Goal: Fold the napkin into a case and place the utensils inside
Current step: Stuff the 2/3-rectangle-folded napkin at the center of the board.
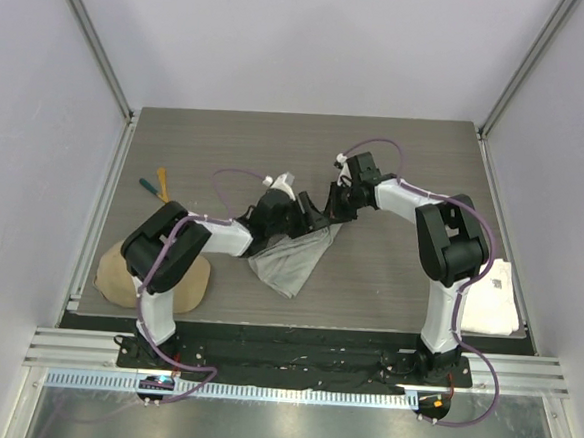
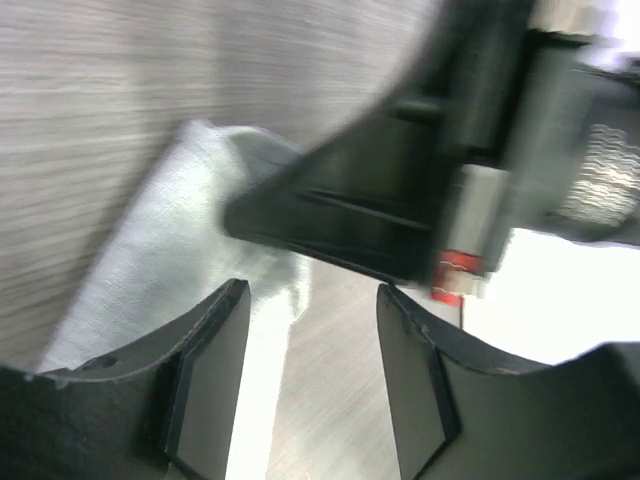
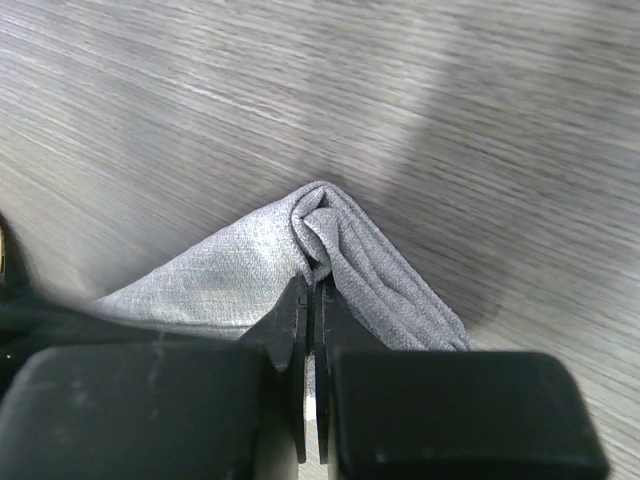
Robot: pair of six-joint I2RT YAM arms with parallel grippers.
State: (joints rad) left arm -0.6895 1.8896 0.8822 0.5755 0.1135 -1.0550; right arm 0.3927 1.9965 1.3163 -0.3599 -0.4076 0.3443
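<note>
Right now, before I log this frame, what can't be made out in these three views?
Top view: the utensils are too small; only two coloured handles show, no third piece.
Top view: the napkin has its far edge hidden under the left gripper and right gripper.
Left wrist view: motion blur; whether the left gripper touches the napkin is unclear.
Top view: the tan cap is partly covered by the left arm.

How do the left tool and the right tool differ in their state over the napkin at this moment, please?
The left tool stands open, while the right tool is shut. The left tool grips nothing, with the cloth lying off to one side of it, whereas the right tool pinches a bunched corner of the napkin. Both are black, two-fingered and close together at the napkin.
</note>
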